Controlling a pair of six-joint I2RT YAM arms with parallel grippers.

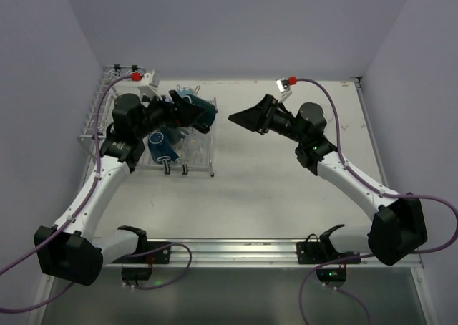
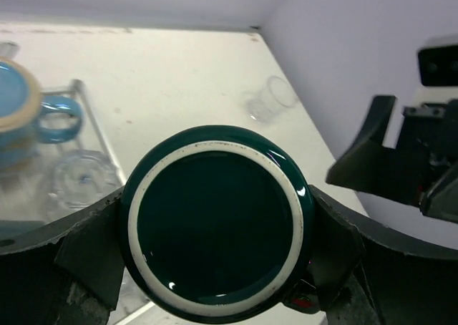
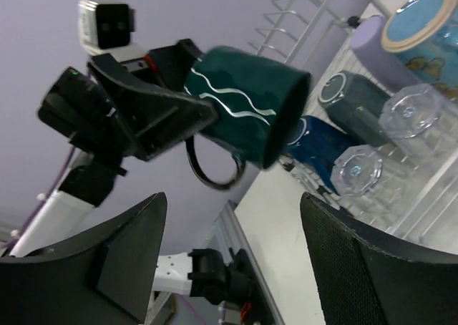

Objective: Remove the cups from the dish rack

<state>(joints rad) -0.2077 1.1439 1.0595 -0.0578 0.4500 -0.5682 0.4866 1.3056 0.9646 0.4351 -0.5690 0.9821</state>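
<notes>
My left gripper (image 1: 195,112) is shut on a dark teal mug (image 1: 204,114) with white wavy lines and holds it on its side in the air, over the right end of the silver wire dish rack (image 1: 93,114). The left wrist view shows the mug's base (image 2: 218,221) clamped between both fingers. In the right wrist view the mug (image 3: 247,103) has its handle hanging down. My right gripper (image 1: 240,117) is open and empty, pointing left at the mug from a short gap. Still on the rack are a blue cup (image 3: 322,149), a dark cup (image 3: 358,103), a lavender cup (image 3: 372,46), a light blue mug (image 3: 422,24) and two clear glasses (image 3: 415,110).
A clear glass (image 2: 272,99) stands on the white table near the far wall, right of the rack. The rack's tall wire side (image 3: 300,17) is at its far left end. Purple walls enclose the table on three sides.
</notes>
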